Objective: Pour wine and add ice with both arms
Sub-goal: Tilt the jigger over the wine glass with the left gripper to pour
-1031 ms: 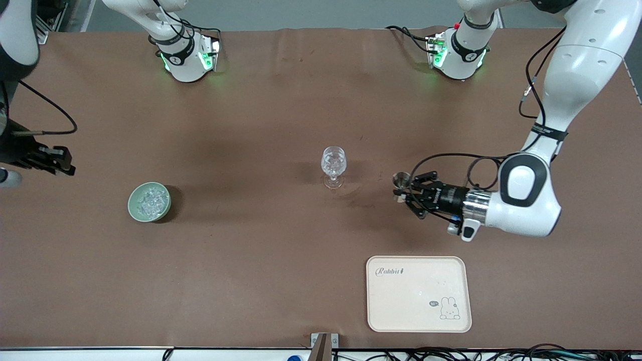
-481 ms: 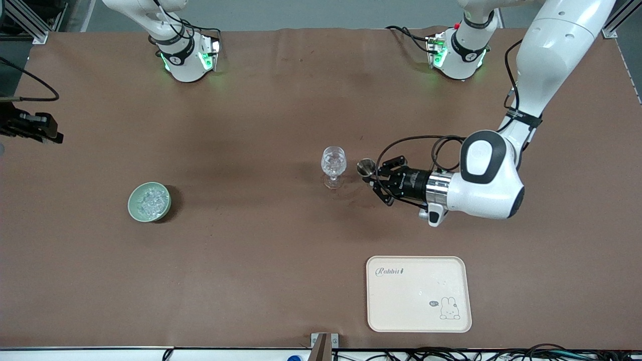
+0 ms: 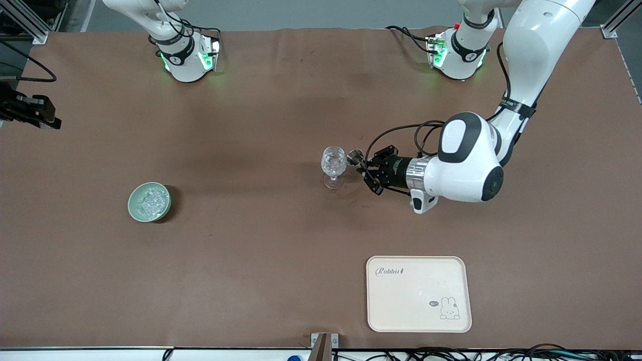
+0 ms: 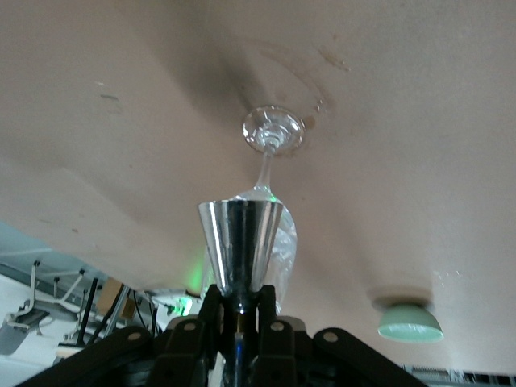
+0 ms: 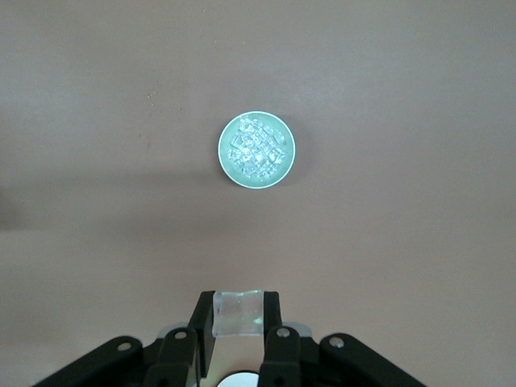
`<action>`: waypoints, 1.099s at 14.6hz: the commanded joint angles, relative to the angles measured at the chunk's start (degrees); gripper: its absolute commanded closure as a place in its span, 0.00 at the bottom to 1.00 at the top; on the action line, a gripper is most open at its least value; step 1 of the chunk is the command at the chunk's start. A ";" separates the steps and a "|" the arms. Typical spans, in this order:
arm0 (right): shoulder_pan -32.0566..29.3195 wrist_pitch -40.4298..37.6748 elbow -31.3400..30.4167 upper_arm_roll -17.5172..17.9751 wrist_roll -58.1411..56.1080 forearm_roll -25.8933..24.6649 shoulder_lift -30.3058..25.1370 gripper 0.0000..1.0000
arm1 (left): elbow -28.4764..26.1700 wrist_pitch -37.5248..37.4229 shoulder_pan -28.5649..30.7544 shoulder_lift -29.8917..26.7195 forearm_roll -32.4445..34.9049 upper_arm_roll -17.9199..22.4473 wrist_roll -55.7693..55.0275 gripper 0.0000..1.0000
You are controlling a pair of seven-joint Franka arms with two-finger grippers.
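A clear stemmed glass point(image 3: 333, 165) stands mid-table; its foot shows in the left wrist view point(image 4: 272, 129). My left gripper point(image 3: 363, 168) is shut on a small metal measuring cup point(image 3: 355, 158), held tipped with its mouth right beside the glass's bowl. In the left wrist view, the fingers of this gripper point(image 4: 239, 302) clamp the cup's narrow end point(image 4: 240, 242). My right gripper point(image 3: 47, 118) hangs over the table edge at the right arm's end. In the right wrist view, this gripper point(image 5: 235, 314) is shut on a clear ice chunk point(image 5: 235, 310). More ice fills a green bowl point(image 3: 149, 201) point(image 5: 256, 151).
A cream tray point(image 3: 419, 293) with a rabbit print lies near the front camera, toward the left arm's end. The green bowl also shows in the left wrist view point(image 4: 409, 321). Brown cloth covers the table.
My left gripper has carried the metal cup across to the glass and tipped it. My right gripper has drawn back, away from the green bowl.
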 commanded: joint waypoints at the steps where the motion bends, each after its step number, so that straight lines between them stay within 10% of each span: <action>1: -0.23 0.84 -1.92 0.29 0.03 0.14 -1.47 0.98 | -1.19 1.63 -1.82 -2.12 3.56 0.25 -4.27 1.00; 16: -0.32 1.28 -2.01 0.29 0.03 0.23 -1.29 0.97 | -0.93 4.01 -7.62 -2.12 17.20 0.07 -19.75 1.00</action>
